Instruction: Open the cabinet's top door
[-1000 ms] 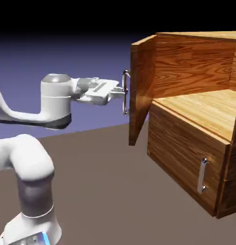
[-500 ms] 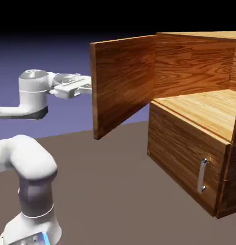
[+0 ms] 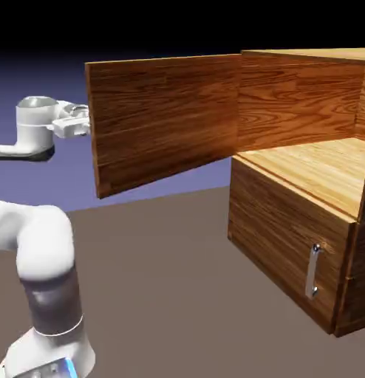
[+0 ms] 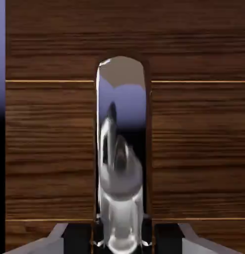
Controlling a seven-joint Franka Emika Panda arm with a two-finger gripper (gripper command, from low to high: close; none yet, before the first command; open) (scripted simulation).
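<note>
Exterior view: shows the top door [image 3: 167, 122] of the cabinet [image 3: 300, 103] swung wide open, with the gripper [image 4: 122, 240] at its free edge

In the exterior view, see the top door reaching out from the cabinet toward the exterior view's left, upright, joined at its far edge to the cabinet's wall. Look past it into the upper compartment and find reddish wood grain on the walls and a paler shelf floor [image 3: 311, 162]. Below that, note the lower panel [image 3: 278, 221] lying flush in its frame, with a short, straight silver handle [image 3: 312, 272] near its edge at the exterior view's right.

At the exterior view's left, find the white arm [image 3: 45, 240] rising from its base and, higher up, reaching toward the door's free edge. Lose sight there of the fingertips, hidden behind the panel.

In the hand view, find the long silver handle [image 4: 122, 104] of the top door running upright through the middle, over dark, grained wood crossed by two thin, light lines. At the bottom edge, see one dark pad [image 4: 77, 238] on either side of the handle, pressed in close: read as clamped on it. In the handle's shiny face, catch a pale, warped reflection. Along the left edge, see a strip of blue-violet fading to black beside the wood.
</note>
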